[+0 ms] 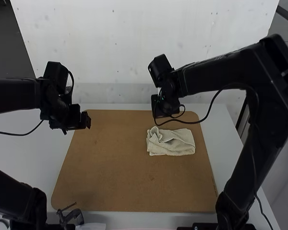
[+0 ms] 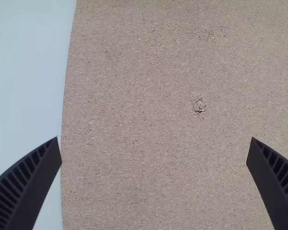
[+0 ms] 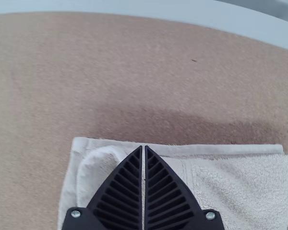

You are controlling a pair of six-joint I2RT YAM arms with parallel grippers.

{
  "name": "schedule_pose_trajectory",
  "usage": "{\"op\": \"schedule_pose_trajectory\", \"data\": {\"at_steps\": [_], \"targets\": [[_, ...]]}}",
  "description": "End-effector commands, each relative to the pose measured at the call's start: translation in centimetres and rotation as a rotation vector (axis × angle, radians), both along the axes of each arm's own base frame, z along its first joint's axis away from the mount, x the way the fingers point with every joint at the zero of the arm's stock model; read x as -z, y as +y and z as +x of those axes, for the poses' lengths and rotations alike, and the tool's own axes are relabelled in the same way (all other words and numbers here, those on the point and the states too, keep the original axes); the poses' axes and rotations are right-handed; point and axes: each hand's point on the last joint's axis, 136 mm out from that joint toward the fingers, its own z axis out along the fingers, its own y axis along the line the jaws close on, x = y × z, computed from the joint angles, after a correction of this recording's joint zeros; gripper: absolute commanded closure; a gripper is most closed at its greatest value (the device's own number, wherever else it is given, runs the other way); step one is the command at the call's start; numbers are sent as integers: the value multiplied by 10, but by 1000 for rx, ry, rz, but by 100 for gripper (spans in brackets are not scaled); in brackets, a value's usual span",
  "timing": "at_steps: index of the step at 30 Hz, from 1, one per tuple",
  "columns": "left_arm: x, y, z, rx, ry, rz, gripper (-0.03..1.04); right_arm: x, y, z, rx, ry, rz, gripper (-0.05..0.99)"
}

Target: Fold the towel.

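The off-white towel (image 1: 180, 146) lies folded into a small rectangle on the right half of the brown board, its left part rumpled with a raised loop. In the high view my right gripper (image 1: 167, 108) is just beyond the towel. The right wrist view has my right gripper (image 3: 143, 147) with both fingertips together over the towel (image 3: 245, 179), near a straight edge with stacked layers; no cloth shows pinched between them. My left gripper (image 1: 88, 120) stands at the board's far left corner, away from the towel. In its wrist view the left gripper (image 2: 155, 139) is open above bare board.
The brown board (image 1: 110, 163) lies on a white table (image 1: 225, 129), with a pale wall behind it. A small dark metal fixture (image 1: 71, 216) is at the near left edge. The right arm's links rise along the right side, and a cable loops above the towel.
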Motion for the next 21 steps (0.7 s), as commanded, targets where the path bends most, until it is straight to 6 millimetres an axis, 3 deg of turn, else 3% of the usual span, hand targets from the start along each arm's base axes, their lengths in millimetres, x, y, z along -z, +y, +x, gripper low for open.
{"op": "schedule_pose_trajectory", "data": {"at_steps": [1, 4, 9, 14, 21], "targets": [[-4, -1, 1, 14, -18, 0, 0, 44, -17, -3, 8, 76, -89, 92], [-3, 0, 0, 13, -19, 0, 0, 58, -18, -2, 3, 89, -103, 92], [-1, 2, -2, 8, -18, 1, 0, 68, 2, -9, -47, 91, -109, 92], [0, 6, -3, -4, -24, 4, 1, 64, 20, -10, -86, 72, -92, 92], [0, 11, -4, -15, -25, 1, 1, 65, 52, -30, -158, 72, -76, 92]]}}
